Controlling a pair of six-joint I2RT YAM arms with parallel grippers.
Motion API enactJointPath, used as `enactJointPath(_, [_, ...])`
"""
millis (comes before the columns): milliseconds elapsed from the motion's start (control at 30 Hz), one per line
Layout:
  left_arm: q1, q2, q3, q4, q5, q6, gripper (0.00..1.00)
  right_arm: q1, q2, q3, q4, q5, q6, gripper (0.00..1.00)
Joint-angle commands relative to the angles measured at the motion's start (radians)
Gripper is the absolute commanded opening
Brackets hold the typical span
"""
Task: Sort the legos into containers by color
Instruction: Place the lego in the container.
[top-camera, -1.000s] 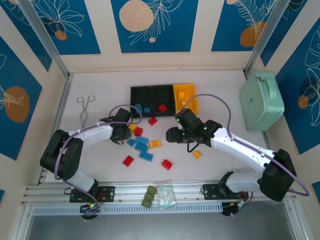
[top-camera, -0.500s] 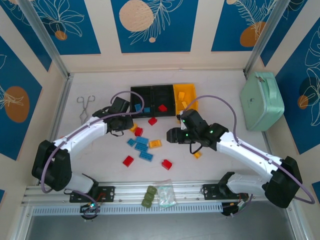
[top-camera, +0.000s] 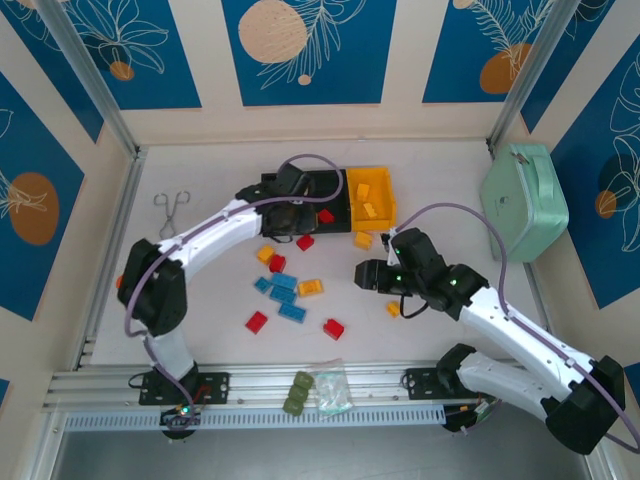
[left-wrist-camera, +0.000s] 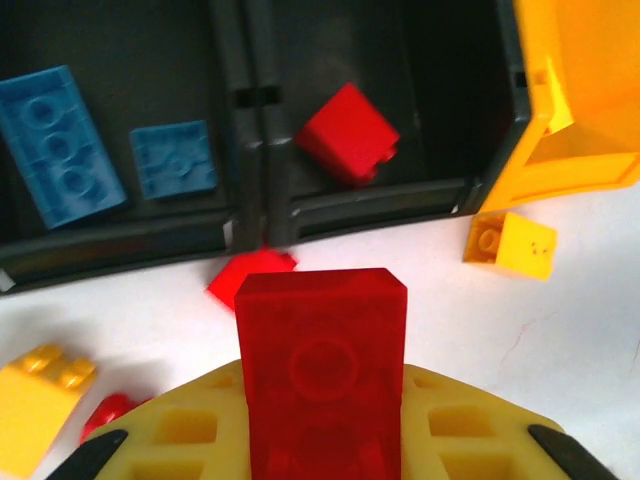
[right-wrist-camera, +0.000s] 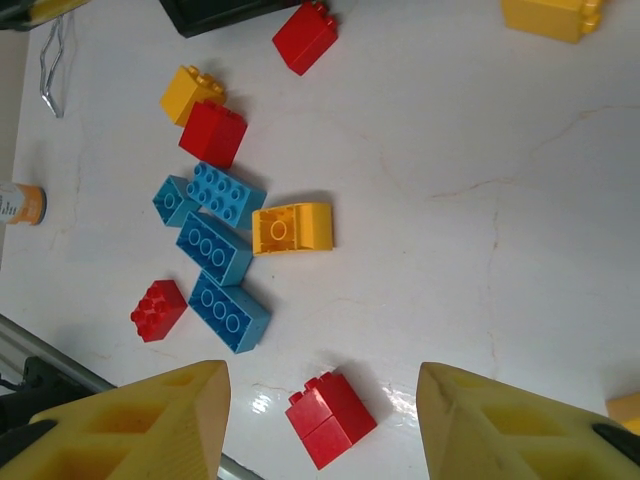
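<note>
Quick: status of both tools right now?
Left tool: shut on a red lego.
Right tool: open, holding nothing.

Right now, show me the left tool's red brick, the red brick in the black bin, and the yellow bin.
held red brick (left-wrist-camera: 320, 345), left wrist view, top face.
binned red brick (left-wrist-camera: 347, 133), left wrist view, top face.
yellow bin (left-wrist-camera: 570, 165), left wrist view, near wall.

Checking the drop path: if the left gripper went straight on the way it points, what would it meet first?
Probably the loose red brick lying just before the black bins' front wall. Height is unclear, so the left gripper with its carried red brick might clear it.
</note>
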Motion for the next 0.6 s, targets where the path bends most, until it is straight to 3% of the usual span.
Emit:
enactJointPath(0, [-0.011,0.087,0.102,-0.035,0.037,0.009,0.18,-0.019,-0.041,-0.031,-0.028,-0.007,0.027,0.52])
enactJointPath(567, [-0.018,0.44,0.499,-0.129,0.09,0.009,0.18,-0.056,-0.102,-0.088,-0.046,-0.012,0.06,0.52])
